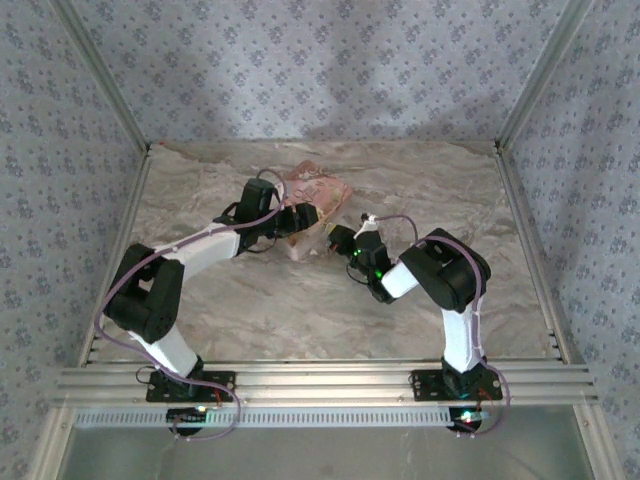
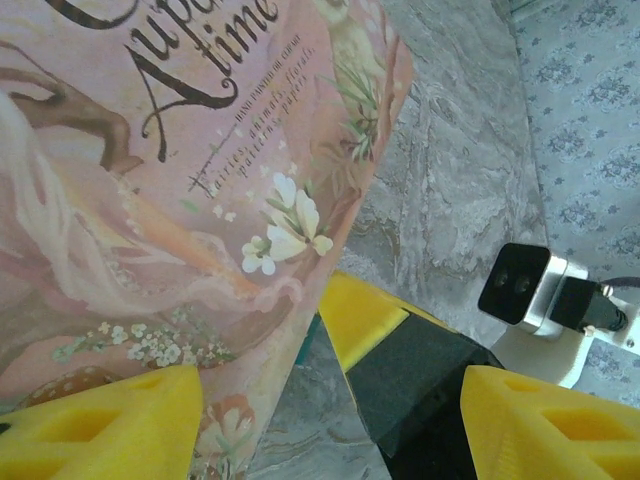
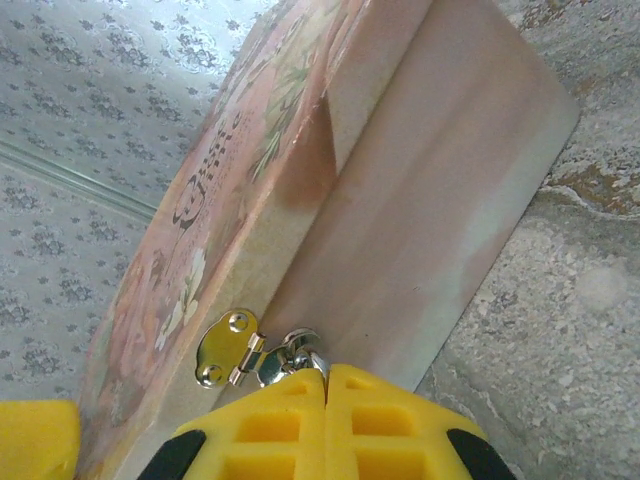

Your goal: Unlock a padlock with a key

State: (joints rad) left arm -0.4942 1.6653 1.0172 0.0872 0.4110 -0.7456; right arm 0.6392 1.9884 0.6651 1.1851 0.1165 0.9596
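With my left fingers (image 2: 100, 425) spread wide beside the pink box (image 2: 150, 200), my right fingers (image 3: 300, 415) were pressed shut at its hasp (image 3: 226, 349), the padlock apparently hidden under their tips, so I needed a square, gentle twist.

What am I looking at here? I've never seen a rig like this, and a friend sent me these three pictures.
These are two robot arms bolted at a table's near edge, each ending in a two-finger gripper. The overhead picture looks down from behind them; the other two come from cameras on the wrists, where the yellow wedges are fingers. On the table lies a pink printed box. The left gripper is open, close over the box's lid. The right gripper is shut, its tips at a small metal clasp on the box's side; whether it pinches anything, I cannot tell.
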